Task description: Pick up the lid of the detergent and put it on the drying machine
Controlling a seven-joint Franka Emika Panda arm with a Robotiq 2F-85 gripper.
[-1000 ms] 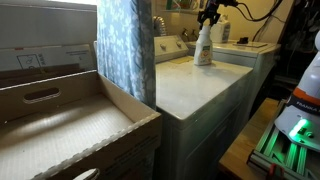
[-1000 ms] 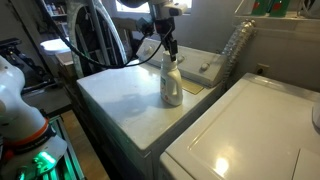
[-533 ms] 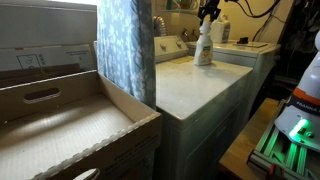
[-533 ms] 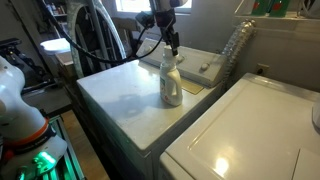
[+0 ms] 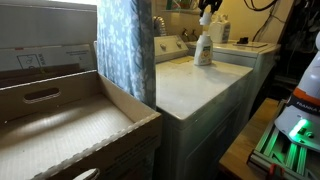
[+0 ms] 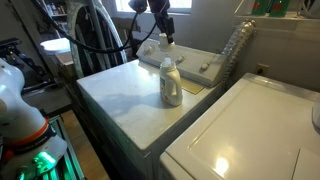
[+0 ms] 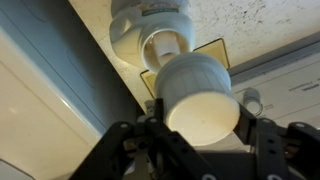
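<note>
Drying machine (image 6: 115,95): flat white surface in a laundry corner. A second white appliance (image 6: 250,135) stands just to its right. Patterned curtain (image 5: 125,50) and cardboard box (image 5: 60,115) are on the near side. Detergent (image 6: 171,82) stands upright on the surface, toward the far edge. Gripper (image 6: 166,32) hangs directly over it in both exterior views. Bottle neck open, lid (image 7: 200,95) clamped between the fingers (image 7: 262,135) above the neck.

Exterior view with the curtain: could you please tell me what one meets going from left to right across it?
Large brown open-topped box → blue patterned fabric curtain → slim whitish plastic detergent bottle → green-glowing device.
</note>
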